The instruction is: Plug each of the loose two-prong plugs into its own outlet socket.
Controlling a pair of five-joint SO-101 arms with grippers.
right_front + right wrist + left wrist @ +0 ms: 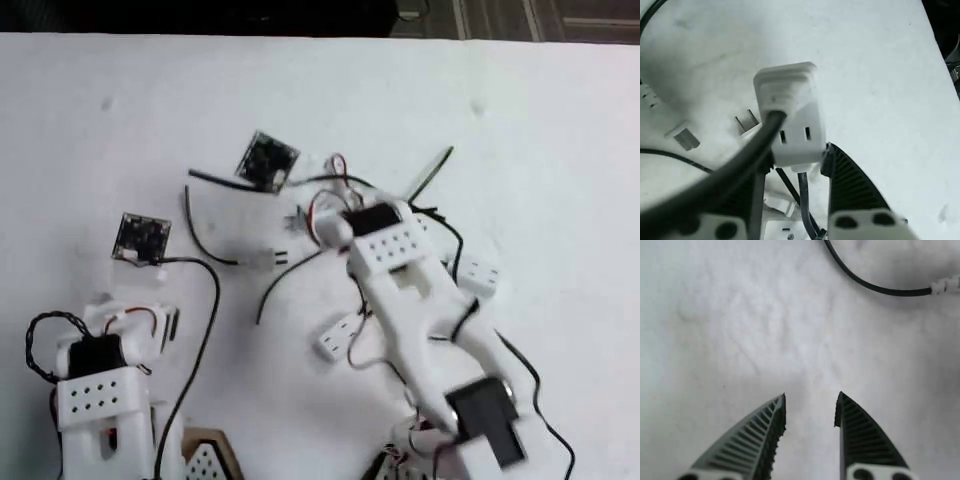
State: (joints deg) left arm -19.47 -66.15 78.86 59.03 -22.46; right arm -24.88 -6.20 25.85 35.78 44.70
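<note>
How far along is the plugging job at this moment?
Done: one plug looks mated. In hand: the right gripper clamps a white socket, a plug in its upper outlet, its two lower slots empty. Left: a two-prong plug lies loose on the table, and the left gripper is open, holding nothing.

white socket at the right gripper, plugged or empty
Plugged in its upper outlet; both lower slots on the white socket show dark and open in the right wrist view.
</note>
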